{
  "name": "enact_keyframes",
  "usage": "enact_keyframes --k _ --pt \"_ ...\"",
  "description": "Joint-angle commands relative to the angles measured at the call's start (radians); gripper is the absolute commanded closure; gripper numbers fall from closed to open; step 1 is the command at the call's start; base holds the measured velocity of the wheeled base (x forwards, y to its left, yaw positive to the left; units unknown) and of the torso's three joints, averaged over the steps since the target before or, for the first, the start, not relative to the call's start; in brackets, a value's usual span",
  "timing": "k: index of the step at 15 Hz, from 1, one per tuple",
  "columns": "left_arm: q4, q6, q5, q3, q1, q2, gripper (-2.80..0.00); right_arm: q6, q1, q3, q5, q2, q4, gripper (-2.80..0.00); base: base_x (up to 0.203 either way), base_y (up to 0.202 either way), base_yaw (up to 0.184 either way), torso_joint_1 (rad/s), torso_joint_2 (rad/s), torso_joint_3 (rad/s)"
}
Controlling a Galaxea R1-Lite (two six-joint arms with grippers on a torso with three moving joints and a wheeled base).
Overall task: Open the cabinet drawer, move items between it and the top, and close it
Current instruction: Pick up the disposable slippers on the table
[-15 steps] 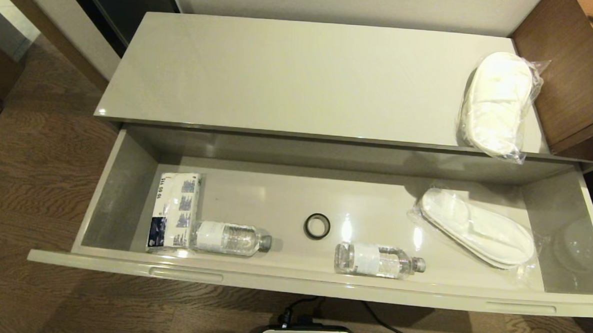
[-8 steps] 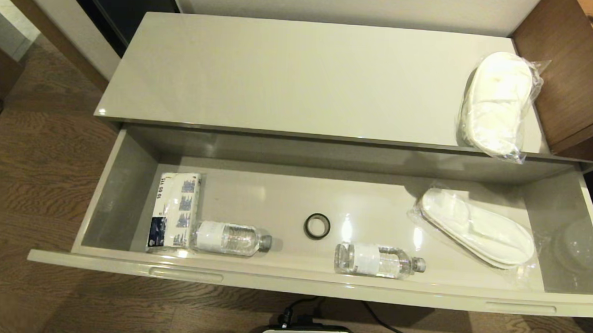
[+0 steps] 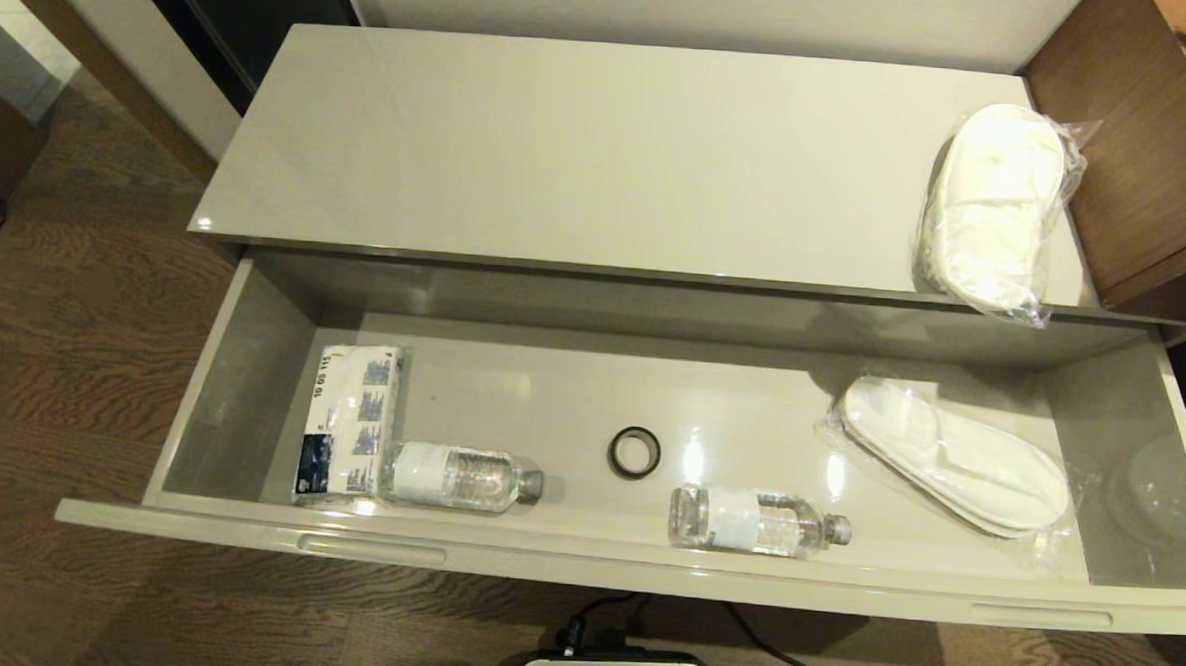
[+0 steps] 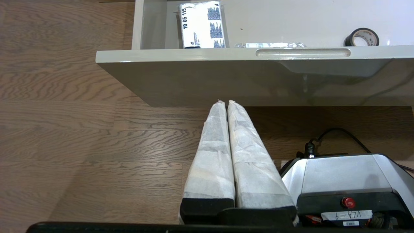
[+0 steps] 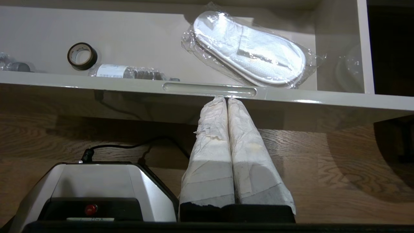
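Left wrist view, entry one: our left gripper [image 4: 225, 102], fingers pressed together with nothing between them, hangs low above the wooden floor [image 4: 64, 129], in front of the drawer's front panel and below its left handle slot [image 4: 303, 52].

Right wrist view, entry two: our right gripper [image 5: 223, 97], fingers likewise pressed together and empty, sits with its tips just beneath the right handle slot [image 5: 209, 89]; we cannot tell whether they touch the panel. Our base [image 5: 93, 181] shows beside it, a black cable [image 5: 129, 146] trailing from it.

Head view, entry three: the cabinet drawer [image 3: 583, 563] stands pulled fully out, neither of our arms in sight. We list its contents from left to right:
- one white-and-blue tissue pack [image 3: 351, 423], lying flat near the left wall;
- one water bottle [image 3: 462, 477], on its side, its base touching the tissue pack, cap pointing right;
- one small black tape ring [image 3: 634, 452], lying flat near the middle;
- a second water bottle [image 3: 757, 521], on its side close to the front panel, cap pointing right;
- one wrapped slipper pair [image 3: 953, 456], lying at an angle toward the right end.

Entry four: the top [image 3: 581, 152] carries a second wrapped slipper pair [image 3: 994, 205] at its right end, the wrapper overhanging the front edge, beside the brown wooden unit [image 3: 1151, 167].
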Motion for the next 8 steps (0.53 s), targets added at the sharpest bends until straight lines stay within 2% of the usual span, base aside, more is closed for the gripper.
enact_keyframes --k 1,4,5,8 --pt "0.000 0.001 0.000 0.000 0.001 0.001 0.00 0.014 0.000 -0.001 -0.002 -0.016 -0.001 0.00 0.000 0.000 0.000 0.000 0.00 0.000" --pt "0.000 0.001 0.000 0.000 0.001 0.001 0.00 0.028 0.000 -0.031 -0.013 -0.018 -0.028 0.00 0.000 0.000 0.000 0.000 0.00 0.000" --pt "0.000 0.001 0.000 0.000 0.000 0.001 0.00 0.035 0.000 -0.101 -0.017 -0.018 0.019 0.00 0.000 0.000 0.000 0.000 0.00 0.000" --pt "0.000 0.000 0.000 0.000 0.001 0.001 0.00 0.087 0.000 -0.470 -0.015 -0.017 0.328 0.00 0.000 0.000 0.000 0.000 0.00 0.000"
